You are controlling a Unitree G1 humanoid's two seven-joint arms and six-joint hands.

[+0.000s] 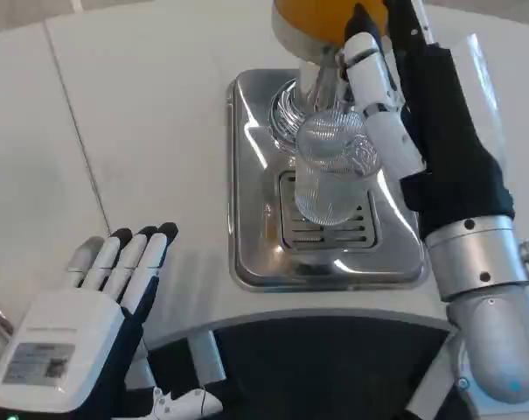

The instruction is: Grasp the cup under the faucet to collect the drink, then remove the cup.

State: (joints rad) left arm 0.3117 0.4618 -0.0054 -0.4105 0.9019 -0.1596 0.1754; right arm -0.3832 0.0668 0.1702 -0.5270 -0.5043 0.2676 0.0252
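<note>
Not yet gripping cup [332,171], right hand [382,105] alongside

white table [142,114]; steel drip tray [247,219] of drink dispenser sits on it, right of centre.

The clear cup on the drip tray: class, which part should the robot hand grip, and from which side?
Grip the ribbed side wall of the clear cup from the robot's right, where the right robot hand already is. The dispenser sits above its mouth, so a top approach looks blocked.
</note>
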